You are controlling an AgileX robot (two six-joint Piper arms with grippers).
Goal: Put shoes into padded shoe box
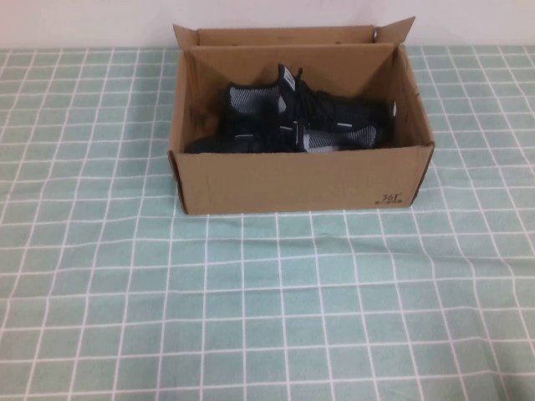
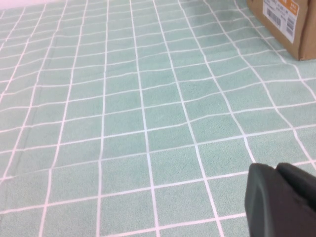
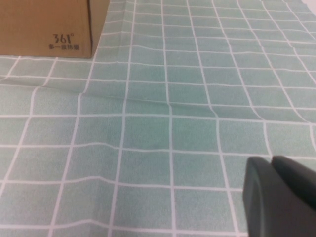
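Both shoes [image 1: 292,121] are seen lying lengthwise inside the open shoe box [image 1: 301,180] near the surface's [image 1: 267,317] far edge. The left end effector [image 2: 281,202] and right end effector [image 3: 279,197], each pressed together and empty, are held well apart from it, over the near surface.

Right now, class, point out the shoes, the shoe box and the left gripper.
shoes [image 1: 292,125]: high view, laced upper inside the box.
shoe box [image 1: 292,180]: high view, front wall.
left gripper [image 2: 281,200]: left wrist view, black tip over the checked cloth, jaws shut.
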